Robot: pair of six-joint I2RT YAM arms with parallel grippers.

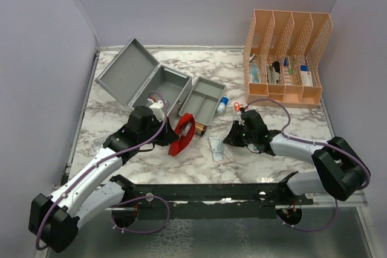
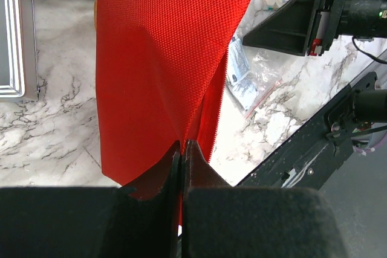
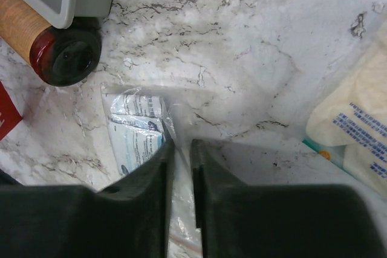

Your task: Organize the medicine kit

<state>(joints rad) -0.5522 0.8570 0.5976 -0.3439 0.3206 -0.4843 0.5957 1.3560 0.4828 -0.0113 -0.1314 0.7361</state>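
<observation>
Grey metal medicine kit (image 1: 128,72) sits open back-left, stiff and probably hefty, so I'd grab a side wall. Left gripper (image 2: 182,147) is clamped on the red fabric pouch (image 2: 157,58); right gripper (image 3: 181,147) has its jaws straddling a clear plastic packet (image 3: 136,135), grip unclear.

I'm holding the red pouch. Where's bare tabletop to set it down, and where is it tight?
Bare marble lies far middle, between the medicine kit and the peach organizer, and along the near strip between the clear packet and the black rail. The centre is crowded: grey tray, brown bottle, packet.
</observation>
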